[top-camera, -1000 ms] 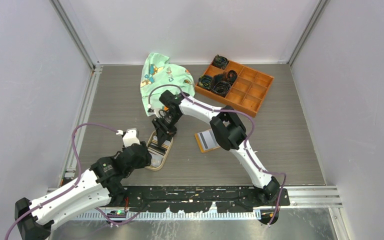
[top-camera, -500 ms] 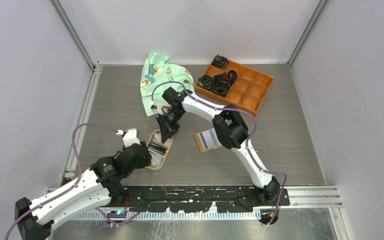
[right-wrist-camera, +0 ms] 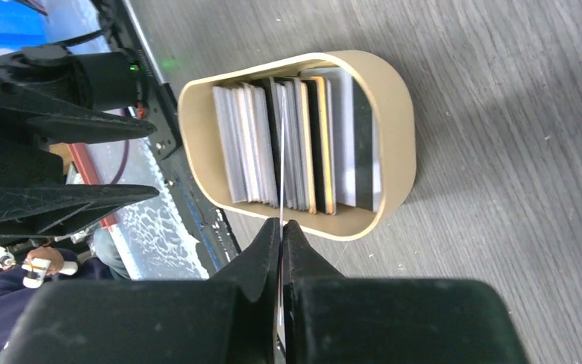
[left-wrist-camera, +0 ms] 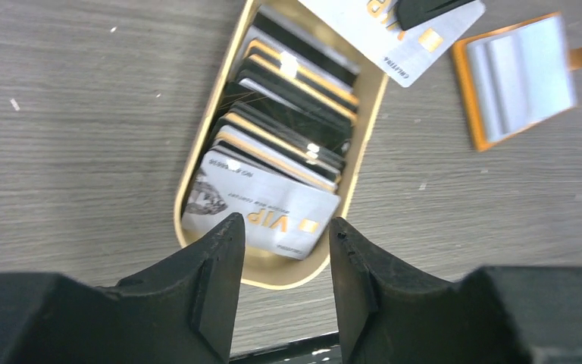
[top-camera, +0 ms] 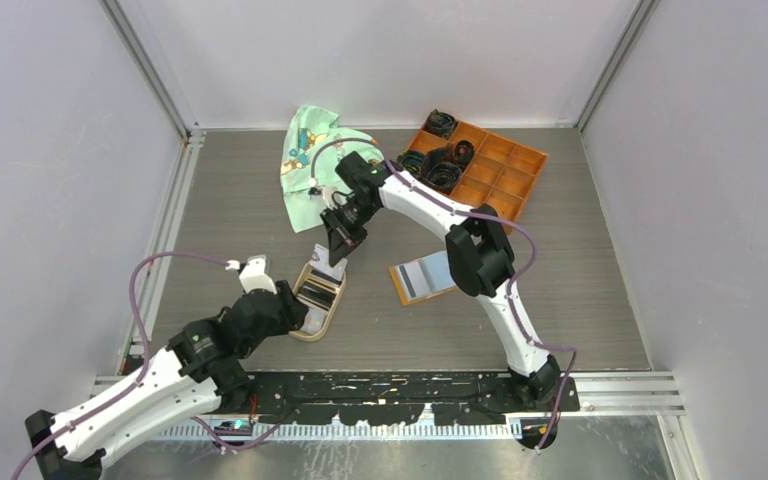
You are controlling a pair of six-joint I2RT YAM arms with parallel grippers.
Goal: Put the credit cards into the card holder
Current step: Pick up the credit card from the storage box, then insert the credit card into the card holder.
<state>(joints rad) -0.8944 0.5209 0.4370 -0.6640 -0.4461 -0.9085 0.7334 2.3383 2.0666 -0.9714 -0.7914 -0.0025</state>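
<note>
Several credit cards [left-wrist-camera: 273, 152] stand packed on edge in a tan oval dish [top-camera: 309, 331], also seen in the right wrist view as the dish [right-wrist-camera: 398, 114]. My right gripper [top-camera: 340, 243] hangs above the dish's far end, shut on one white credit card [left-wrist-camera: 383, 38], which shows edge-on as a thin line [right-wrist-camera: 281, 152] between its closed jaws [right-wrist-camera: 281, 227]. The card holder [top-camera: 425, 278] lies open on the table to the right of the dish, its pale slots facing up [left-wrist-camera: 515, 76]. My left gripper [left-wrist-camera: 284, 235] stands open at the dish's near end, holding nothing.
An orange compartmented tray [top-camera: 505, 185] with coiled cables sits at the back right. A pale green printed cloth [top-camera: 310, 155] lies at the back, just left of the right arm. The black mounting rail [top-camera: 390, 390] runs along the near edge.
My right gripper has shut on a card in the dish and lifted it up and away toward the back. The left arm has shifted only slightly.
</note>
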